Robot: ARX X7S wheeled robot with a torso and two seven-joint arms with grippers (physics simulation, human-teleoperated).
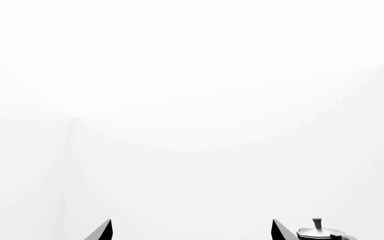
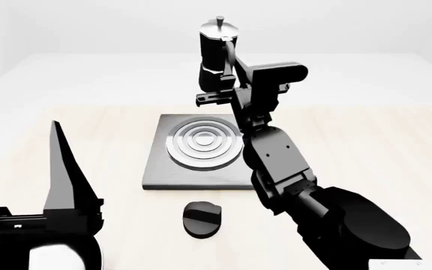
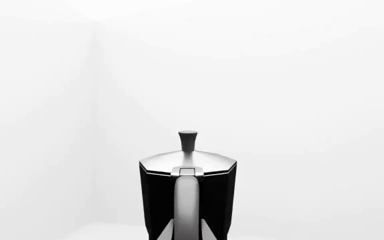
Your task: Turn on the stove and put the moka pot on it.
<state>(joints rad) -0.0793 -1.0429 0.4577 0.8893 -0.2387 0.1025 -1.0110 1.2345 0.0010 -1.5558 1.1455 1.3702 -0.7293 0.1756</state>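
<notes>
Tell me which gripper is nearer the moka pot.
Right. The right gripper is at the moka pot, holding it above the stove; the left gripper is far off, near the table's front.

We find no readable text, labels, brands, numbers or signs in any view: none on the moka pot (image 2: 217, 53), the stove (image 2: 201, 149), its knob (image 2: 202, 218), or the robot's arms.
</notes>
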